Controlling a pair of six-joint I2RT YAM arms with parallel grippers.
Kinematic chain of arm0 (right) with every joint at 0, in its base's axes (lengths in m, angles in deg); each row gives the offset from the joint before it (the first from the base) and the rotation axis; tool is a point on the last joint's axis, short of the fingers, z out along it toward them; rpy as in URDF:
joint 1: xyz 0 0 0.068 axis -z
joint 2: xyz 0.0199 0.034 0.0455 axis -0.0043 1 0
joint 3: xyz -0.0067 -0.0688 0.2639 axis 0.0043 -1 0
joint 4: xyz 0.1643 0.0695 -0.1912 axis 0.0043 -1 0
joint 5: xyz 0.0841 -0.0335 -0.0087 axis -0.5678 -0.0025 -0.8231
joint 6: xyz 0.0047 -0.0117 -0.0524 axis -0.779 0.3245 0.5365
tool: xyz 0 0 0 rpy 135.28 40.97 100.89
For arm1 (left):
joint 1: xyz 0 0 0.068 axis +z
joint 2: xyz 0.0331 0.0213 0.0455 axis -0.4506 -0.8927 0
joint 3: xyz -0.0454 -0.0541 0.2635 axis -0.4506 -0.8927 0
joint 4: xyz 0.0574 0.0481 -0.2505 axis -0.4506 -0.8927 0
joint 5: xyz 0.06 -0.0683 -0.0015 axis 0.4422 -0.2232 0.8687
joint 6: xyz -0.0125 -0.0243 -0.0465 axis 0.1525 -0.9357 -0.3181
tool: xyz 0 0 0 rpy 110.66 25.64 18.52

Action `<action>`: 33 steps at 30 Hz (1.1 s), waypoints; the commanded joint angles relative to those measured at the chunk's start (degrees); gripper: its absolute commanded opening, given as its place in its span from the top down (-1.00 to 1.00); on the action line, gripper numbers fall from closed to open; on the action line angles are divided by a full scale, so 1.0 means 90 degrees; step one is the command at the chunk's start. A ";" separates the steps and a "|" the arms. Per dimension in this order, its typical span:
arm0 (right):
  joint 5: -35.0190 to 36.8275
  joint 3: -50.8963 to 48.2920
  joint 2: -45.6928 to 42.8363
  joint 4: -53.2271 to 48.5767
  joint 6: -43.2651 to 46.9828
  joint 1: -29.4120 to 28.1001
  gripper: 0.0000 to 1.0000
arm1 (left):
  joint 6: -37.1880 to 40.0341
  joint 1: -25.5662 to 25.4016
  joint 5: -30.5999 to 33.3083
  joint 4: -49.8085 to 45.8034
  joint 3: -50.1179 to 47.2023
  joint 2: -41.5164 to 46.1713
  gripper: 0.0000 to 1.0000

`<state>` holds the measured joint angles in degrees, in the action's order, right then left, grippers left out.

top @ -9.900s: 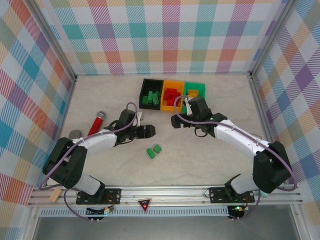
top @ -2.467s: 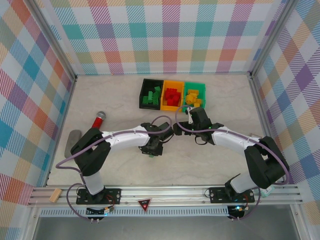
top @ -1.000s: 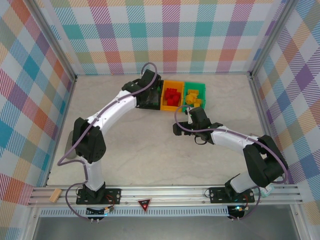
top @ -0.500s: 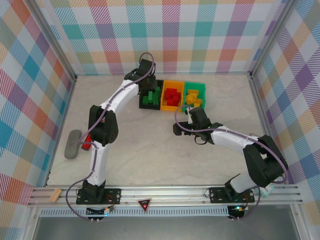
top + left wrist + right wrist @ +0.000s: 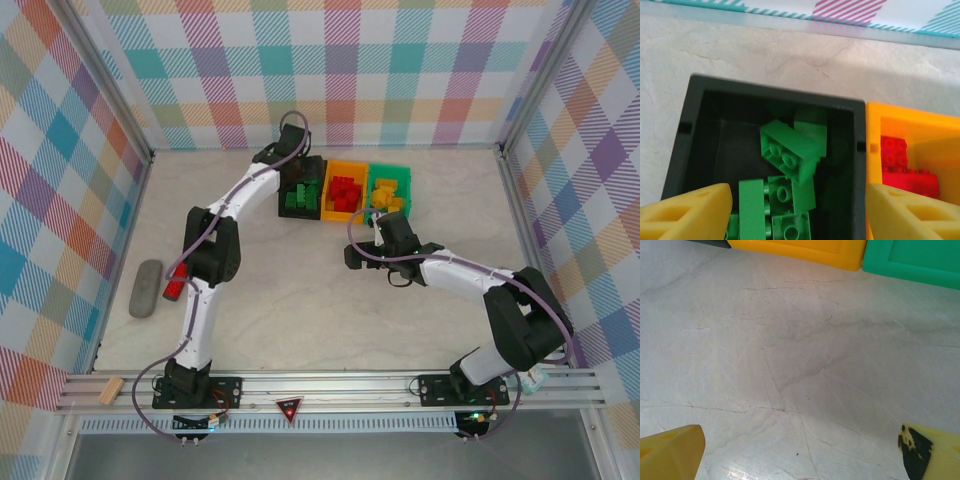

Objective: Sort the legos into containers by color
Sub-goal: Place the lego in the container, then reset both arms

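Note:
Three joined containers stand at the back: a black bin (image 5: pixel 298 213) with green legos (image 5: pixel 300 196), an orange bin (image 5: pixel 345 164) with red legos (image 5: pixel 344 192), and a green bin (image 5: pixel 392 167) with yellow legos (image 5: pixel 386 196). My left gripper (image 5: pixel 296 166) hangs open over the black bin (image 5: pixel 775 90), its jaws (image 5: pixel 799 202) wide apart with nothing between them. Below it, a tilted green brick (image 5: pixel 790 157) rests on several others. Beside them are red legos (image 5: pixel 900 160) in the orange bin (image 5: pixel 875 130). My right gripper (image 5: pixel 354 254) stands open and empty (image 5: pixel 802 445) over bare table.
A grey cylinder (image 5: pixel 145 288) and a red-handled microphone (image 5: pixel 173 288) lie at the left, partly behind my left arm. The orange bin's (image 5: pixel 800 250) and green bin's (image 5: pixel 920 260) outer walls are just beyond my right gripper. Plaid walls close three sides.
My left arm swung from the table's middle to the black bin and its jaws opened there, letting go of a green brick. The right arm has moved down.

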<state>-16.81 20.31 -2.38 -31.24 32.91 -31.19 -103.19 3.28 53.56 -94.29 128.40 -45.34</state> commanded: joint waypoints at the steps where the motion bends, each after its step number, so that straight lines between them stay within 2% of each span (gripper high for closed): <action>1: -0.0082 0.0116 -0.0012 -0.0046 -0.0049 0.0027 -0.98 | -0.0079 -0.0049 -0.0282 0.1069 -0.1495 0.1367 -0.42; 3: -0.0091 0.0104 -0.0015 -0.0025 -0.0061 0.0021 -0.98 | -0.0178 -0.0064 -0.0270 0.2082 -0.2965 0.2245 -0.47; 6: -0.0075 0.0073 -0.0014 -0.0006 -0.0059 0.0027 -0.98 | -0.0379 -0.0066 -0.0169 0.3020 -0.4652 0.3402 -0.47; 12: 0.0262 -0.0183 -0.0432 0.0126 0.0053 0.0025 -0.98 | -0.0261 -0.0064 0.0266 0.3313 -0.6571 0.5214 -0.43; 13: 0.0357 -0.0243 -0.0543 0.0134 0.0084 0.0019 -0.98 | -0.0221 -0.0064 0.0442 0.3230 -0.6770 0.5481 -0.43; 16: 0.0874 -0.0494 -0.1067 0.0136 0.0241 0.0036 -0.98 | -0.0206 -0.0032 0.1554 0.2793 -0.7314 0.6324 -0.47; 20: 0.1745 -0.0738 -0.1958 -0.0016 0.0406 0.0095 -0.98 | -0.0250 0.0195 0.2707 0.2492 -0.7932 0.7265 -0.77; 23: 0.2324 -0.0683 -0.2438 -0.0273 0.0598 0.0294 -0.98 | -0.0340 0.0469 0.3129 0.2423 -0.8295 0.7738 -1.00; 25: 0.2956 -0.0637 -0.2650 -0.0324 0.0724 0.0440 -0.98 | -0.0442 0.0616 0.3438 0.2373 -0.8472 0.7935 -0.99; 28: 0.3725 -0.0808 -0.2867 0.0166 0.1028 0.0738 -0.98 | -0.0490 0.0818 0.3779 0.2483 -0.8764 0.8149 -0.99; 30: 0.3918 -0.1126 -0.2890 0.0798 0.1335 0.1079 -0.98 | -0.0264 0.0966 0.3843 0.2824 -0.9027 0.8251 -0.99; 33: 0.4004 -0.1453 -0.2636 0.1175 0.1208 0.1754 -0.98 | 0.0189 0.1124 0.3868 0.3655 -0.9561 0.8290 -0.99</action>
<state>14.12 9.77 -27.71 -25.58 42.09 -19.15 -105.09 11.98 85.27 -68.10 45.71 28.29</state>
